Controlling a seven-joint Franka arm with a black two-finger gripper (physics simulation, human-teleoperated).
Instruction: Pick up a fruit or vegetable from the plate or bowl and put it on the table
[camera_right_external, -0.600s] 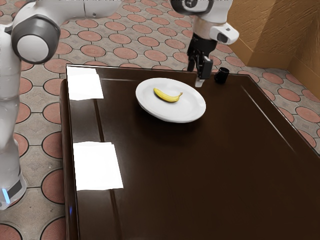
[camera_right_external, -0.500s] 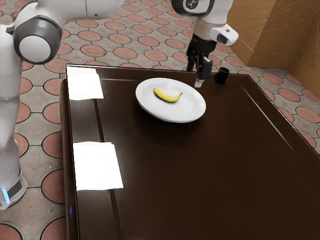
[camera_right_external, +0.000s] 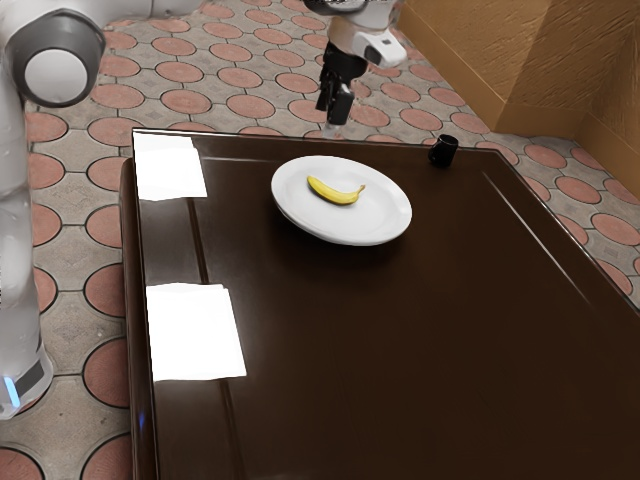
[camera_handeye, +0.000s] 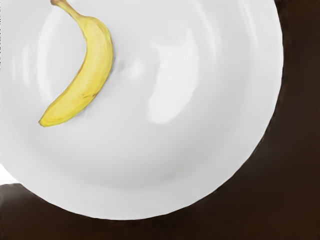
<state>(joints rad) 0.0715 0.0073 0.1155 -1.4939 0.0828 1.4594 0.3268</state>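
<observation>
Banana (camera_right_external: 334, 192) lies plated, glossy table (camera_right_external: 400, 330) on patterned floor (camera_right_external: 104, 374).

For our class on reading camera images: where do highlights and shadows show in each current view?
Exterior view: two blown-out white patches on the dark table, probably glare; a soft shadow below the plate. Wrist view: pale glossy highlights on the plate, faint shading beside the banana.
</observation>
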